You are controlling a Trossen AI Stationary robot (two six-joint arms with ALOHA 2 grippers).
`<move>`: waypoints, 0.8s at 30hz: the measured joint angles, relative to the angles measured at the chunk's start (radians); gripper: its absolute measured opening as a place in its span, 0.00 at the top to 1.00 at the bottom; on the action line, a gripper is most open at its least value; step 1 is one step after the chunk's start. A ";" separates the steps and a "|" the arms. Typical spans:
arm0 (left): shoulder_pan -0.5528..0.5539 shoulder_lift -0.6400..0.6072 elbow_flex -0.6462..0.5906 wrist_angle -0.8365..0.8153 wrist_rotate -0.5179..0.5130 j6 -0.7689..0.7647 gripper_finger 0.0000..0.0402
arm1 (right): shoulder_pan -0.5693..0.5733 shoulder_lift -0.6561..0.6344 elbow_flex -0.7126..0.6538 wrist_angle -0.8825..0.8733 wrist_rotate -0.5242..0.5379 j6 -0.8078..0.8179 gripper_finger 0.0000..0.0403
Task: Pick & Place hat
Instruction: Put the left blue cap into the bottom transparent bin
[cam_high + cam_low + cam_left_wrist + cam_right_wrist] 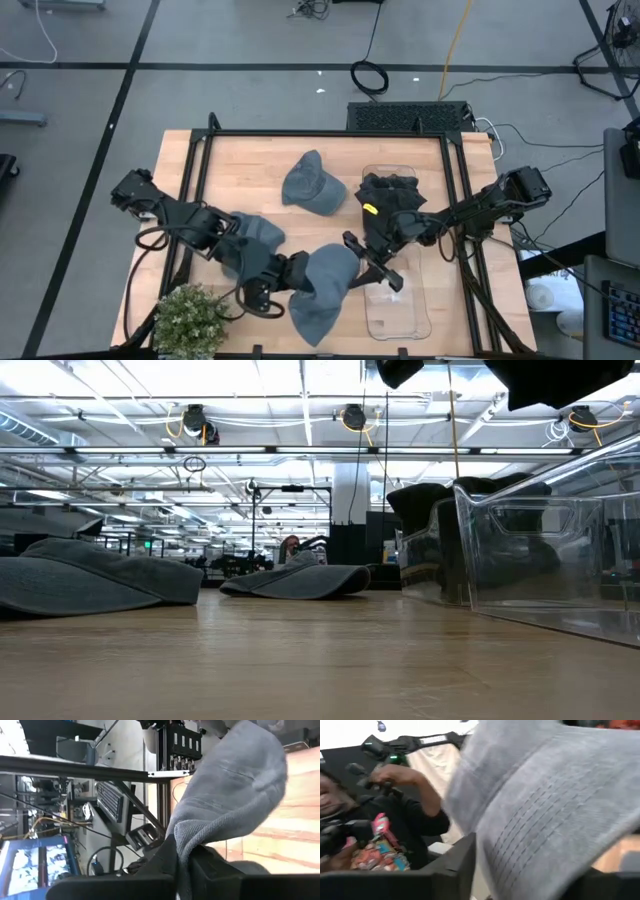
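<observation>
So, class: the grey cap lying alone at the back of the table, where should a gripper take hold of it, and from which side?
Judging from above, the grey cap lies flat with open wood all round. Its edges sit low against the table, while the crown humps up softly. Probably best: come straight down and pinch a fold of the crown, since the low view shows little lift at the edge for a finger to slip under.

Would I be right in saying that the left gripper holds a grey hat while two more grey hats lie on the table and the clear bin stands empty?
Nearly right, but the clear bin is not empty: the high view shows a black hat at its far end. The left gripper does hold one grey hat, and two more grey hats lie on the table.
</observation>
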 joint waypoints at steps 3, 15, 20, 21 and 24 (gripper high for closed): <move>0.010 0.006 -0.001 -0.002 0.014 -0.038 0.98 | 0.001 0.000 0.000 0.015 -0.029 -0.038 0.85; -0.002 0.012 -0.001 0.189 -0.116 -0.644 0.79 | 0.014 -0.029 -0.001 0.003 -0.006 -0.117 0.99; -0.022 0.000 -0.001 0.130 -0.604 -0.814 0.67 | 0.027 -0.128 -0.038 -0.143 0.188 -0.178 1.00; -0.018 -0.002 -0.001 0.107 -0.659 -0.851 0.64 | 0.031 -0.158 -0.049 -0.183 0.250 -0.194 1.00; 0.009 -0.018 -0.001 -0.050 -0.725 -1.046 0.53 | 0.053 -0.257 -0.082 -0.319 0.467 -0.241 1.00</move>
